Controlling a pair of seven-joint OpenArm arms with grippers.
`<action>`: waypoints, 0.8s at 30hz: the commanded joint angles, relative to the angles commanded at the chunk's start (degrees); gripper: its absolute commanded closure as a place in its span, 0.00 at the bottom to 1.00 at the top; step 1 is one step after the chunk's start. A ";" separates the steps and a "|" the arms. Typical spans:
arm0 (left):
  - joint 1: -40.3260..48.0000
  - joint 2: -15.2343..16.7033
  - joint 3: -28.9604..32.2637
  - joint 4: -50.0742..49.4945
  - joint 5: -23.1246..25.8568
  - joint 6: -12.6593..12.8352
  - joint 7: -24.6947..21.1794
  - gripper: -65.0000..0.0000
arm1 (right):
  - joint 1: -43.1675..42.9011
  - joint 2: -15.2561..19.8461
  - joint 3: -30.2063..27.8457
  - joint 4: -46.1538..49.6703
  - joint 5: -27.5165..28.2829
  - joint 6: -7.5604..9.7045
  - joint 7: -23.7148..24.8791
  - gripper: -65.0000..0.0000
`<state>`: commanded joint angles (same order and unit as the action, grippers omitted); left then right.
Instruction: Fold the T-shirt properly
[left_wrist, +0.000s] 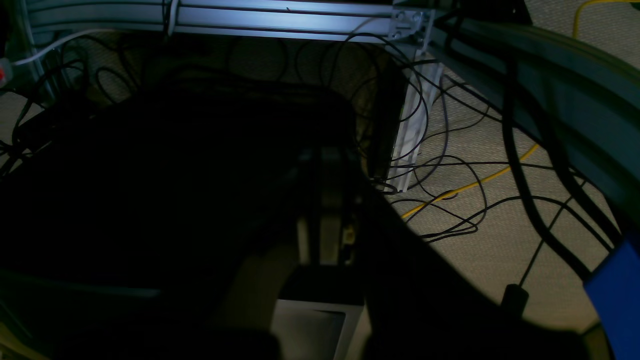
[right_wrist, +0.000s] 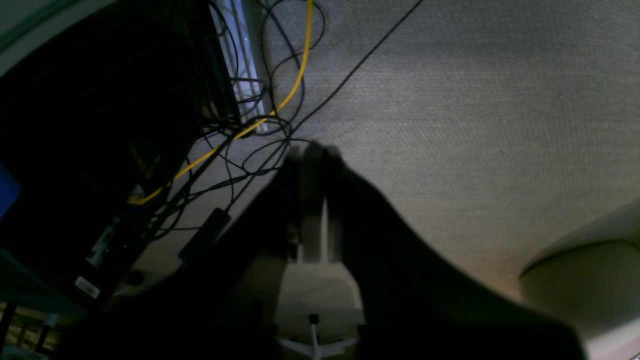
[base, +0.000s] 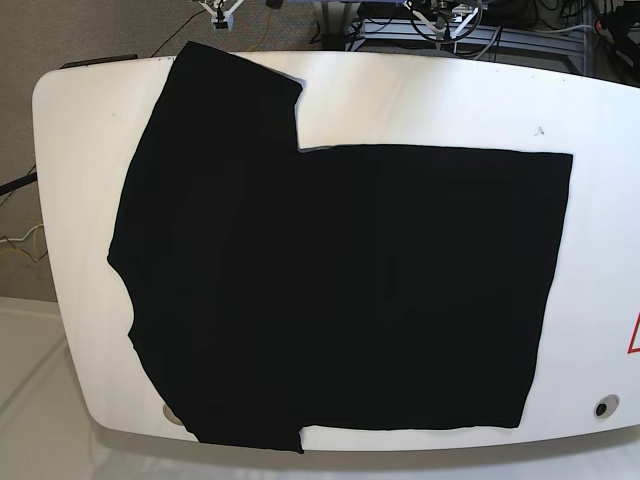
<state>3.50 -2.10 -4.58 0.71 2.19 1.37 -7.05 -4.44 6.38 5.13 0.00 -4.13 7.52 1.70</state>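
The T-shirt (base: 340, 290) lies flat on the white table (base: 600, 120), sleeves at the left; my right gripper (right_wrist: 315, 150) seems closed on nothing, below the table edge; for my left gripper (left_wrist: 325, 165) I cannot tell; coming up, I risk catching the cables (right_wrist: 240, 135).

So the count — one black T-shirt (base: 340, 290) spread out flat, sitting on one white bench (base: 420, 100). One yellow cable (left_wrist: 470, 186) on the carpet among a bunch of black cables (left_wrist: 440, 135) — too tangled to count. One red triangle mark (base: 634, 335) at the bench's edge.
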 joint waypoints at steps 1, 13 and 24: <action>0.03 0.05 -0.02 -0.18 0.02 0.02 0.03 0.85 | -0.06 -0.02 -0.01 0.00 -0.02 0.02 0.02 0.99; 0.16 0.11 -0.11 -0.25 0.54 0.19 0.29 0.90 | -0.56 0.01 0.00 0.12 -0.12 -0.03 -0.29 1.00; 0.77 0.18 -0.01 -0.23 0.86 -0.01 -1.16 0.97 | -1.24 0.21 0.01 0.08 -0.05 -0.10 -0.68 1.00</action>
<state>4.27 -1.92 -4.59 0.48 3.04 1.37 -8.21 -5.69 6.59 5.14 0.08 -4.18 7.42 1.02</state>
